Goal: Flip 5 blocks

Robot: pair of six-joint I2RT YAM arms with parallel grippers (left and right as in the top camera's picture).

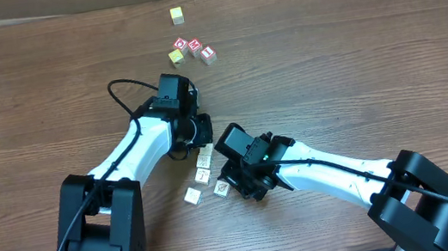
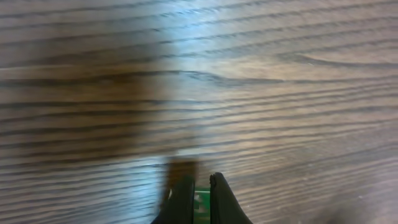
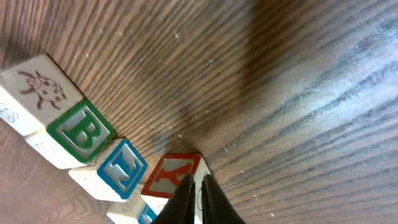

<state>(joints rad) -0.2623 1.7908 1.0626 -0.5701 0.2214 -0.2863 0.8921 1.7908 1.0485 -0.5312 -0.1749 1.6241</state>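
Observation:
Several small pale blocks lie in a cluster near the table's front. The right wrist view shows some of them in a row: a ladybug drawing [image 3: 37,93], a green B [image 3: 81,132], a blue letter [image 3: 121,169] and a red K [image 3: 169,175]. My right gripper [image 3: 194,180] is shut, its tips on the K block's right edge. My left gripper [image 2: 199,183] is shut just behind the cluster over bare wood; a green sliver shows between its fingers.
At the far side lie a yellow cube [image 1: 177,14], another yellow cube [image 1: 176,57] and three red-faced letter cubes [image 1: 195,46]. A black cable [image 1: 128,90] loops off the left arm. Both arms cross the front half of the table.

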